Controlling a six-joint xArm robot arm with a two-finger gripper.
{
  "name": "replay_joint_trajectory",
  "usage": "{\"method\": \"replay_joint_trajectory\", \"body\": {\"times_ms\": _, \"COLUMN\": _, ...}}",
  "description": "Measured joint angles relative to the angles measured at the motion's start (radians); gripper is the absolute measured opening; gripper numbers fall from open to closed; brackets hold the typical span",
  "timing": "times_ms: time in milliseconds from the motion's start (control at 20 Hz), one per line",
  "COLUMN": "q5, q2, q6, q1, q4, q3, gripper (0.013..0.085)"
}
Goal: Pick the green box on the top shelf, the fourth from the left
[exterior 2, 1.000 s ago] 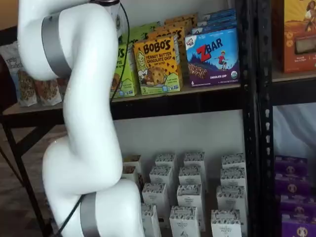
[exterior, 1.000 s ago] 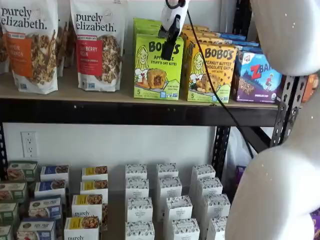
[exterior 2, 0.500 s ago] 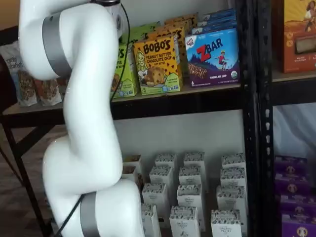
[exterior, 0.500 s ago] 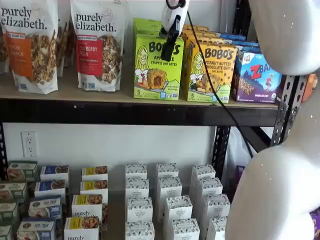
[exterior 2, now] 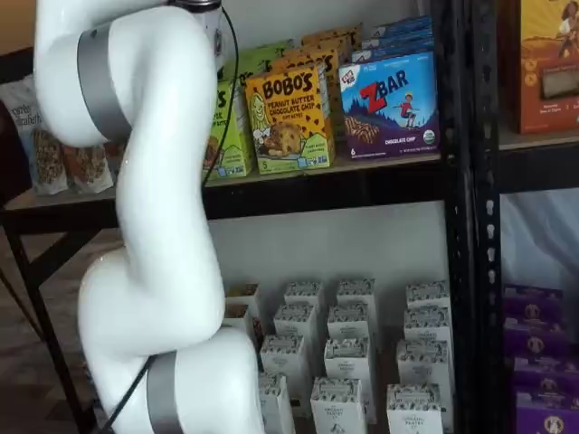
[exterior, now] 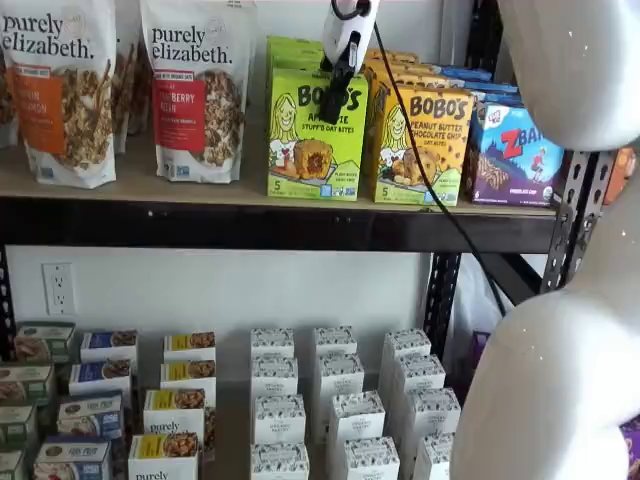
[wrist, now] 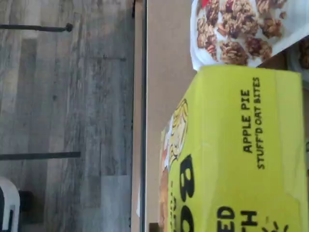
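Pincer [exterior: 334,85] before the green box [exterior: 314,135]

Glossy white arm [exterior 2: 154,226] — grey bands, black cable [exterior: 420,150].

The wrist camera looks straight down from close above the lime-green Bobo's Apple Pie carton [wrist: 241,159], tan shelf board [wrist: 166,72] and grey plank floor [wrist: 63,121]. One shelf view faces the shelves head-on, near [exterior: 317,135]; the other looks from the right, farther back [exterior 2: 231,127]. Both share the orange-yellow Bobo's carton [exterior: 420,145] [exterior 2: 288,117].
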State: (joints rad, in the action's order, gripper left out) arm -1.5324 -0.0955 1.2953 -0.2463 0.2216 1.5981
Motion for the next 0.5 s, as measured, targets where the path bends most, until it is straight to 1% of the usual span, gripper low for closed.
{"method": "replay_joint_trajectory", "body": {"times_ms": 250, "q5": 0.018, "q2": -0.005, "q6": -0.003, "q1": -0.003, "q4": 0.001, "q3": -0.006, "gripper": 0.0490}}
{"method": "replay_joint_trajectory", "body": {"times_ms": 500, "q5": 0.018, "q2": -0.004, "q6": -0.007, "q1": -0.006, "q4": 0.004, "q3": -0.002, "gripper": 0.0490}}
